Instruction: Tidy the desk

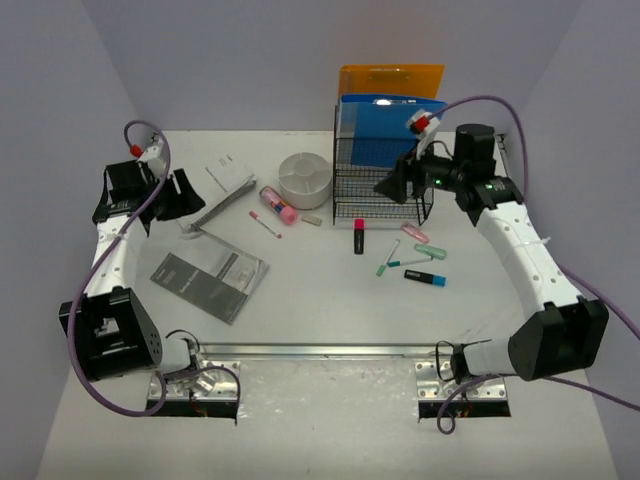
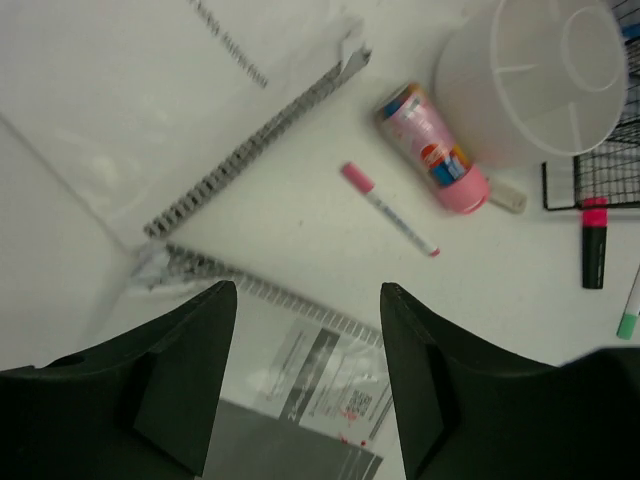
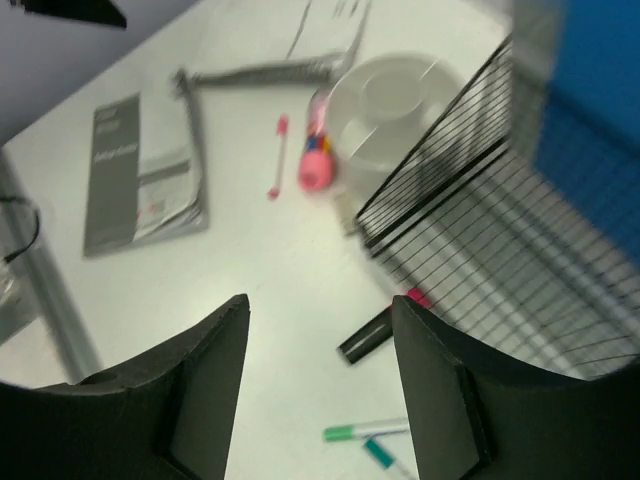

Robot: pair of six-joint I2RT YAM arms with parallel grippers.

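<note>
The desk is a white tabletop with scattered stationery. My left gripper hovers open and empty at the far left, above a white spiral notebook and a grey booklet. A pink bottle, a pink pen and a white round organizer lie beyond it. My right gripper hangs open and empty in front of the black wire rack, over a black-and-pink highlighter and green pens.
The rack holds a blue folder and an orange folder. A pink highlighter and a blue-and-black highlighter lie right of centre. A small eraser sits by the organizer. A silver rail runs along the near edge.
</note>
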